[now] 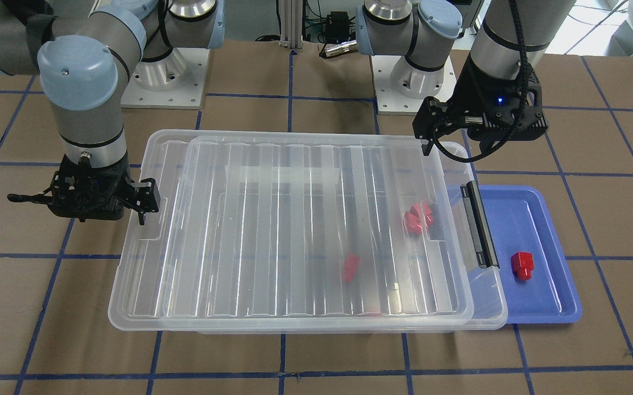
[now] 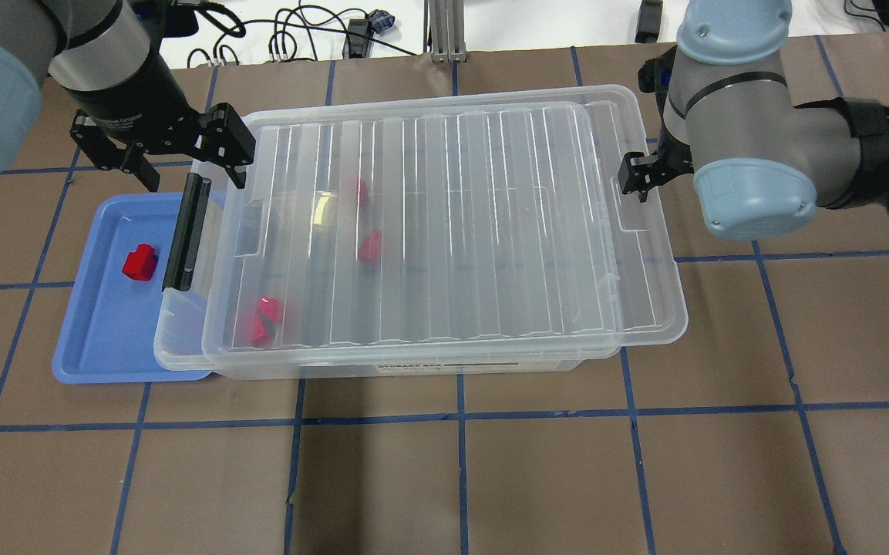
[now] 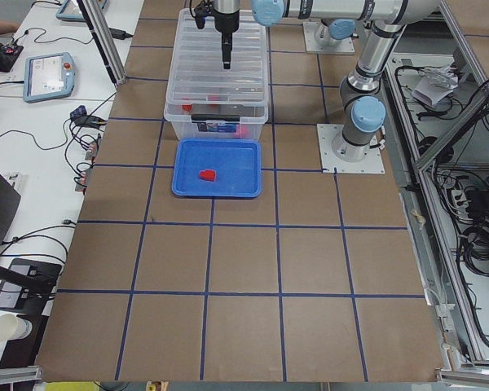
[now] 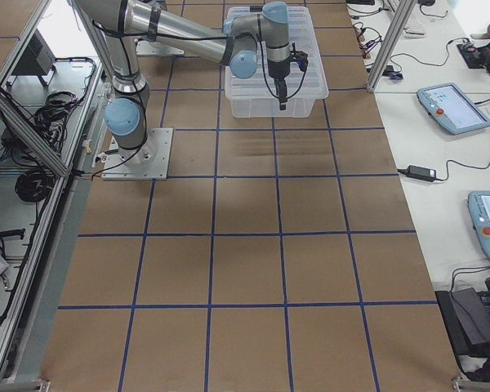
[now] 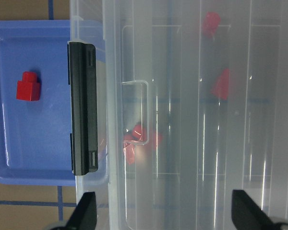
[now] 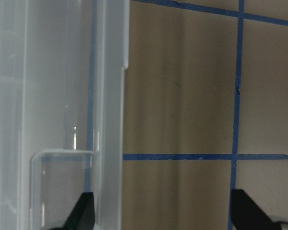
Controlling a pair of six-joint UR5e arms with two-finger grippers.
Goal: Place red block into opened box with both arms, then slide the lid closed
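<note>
Tabletop tray [image 2: 89, 339] holds red block [image 2: 139, 262] near left end effector [image 2: 193, 179].

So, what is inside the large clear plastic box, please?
Through its ribbed clear lid, red plastic pieces show: a cluster near the black latch bar, two further in. Their count is blurred.

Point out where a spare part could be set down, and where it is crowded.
Free: the blue tray, on the floor around its red block; the bare table along the box, low in the overhead view. Crowded: both short ends of the box, with the left gripper and right gripper hovering, jaws open.
</note>
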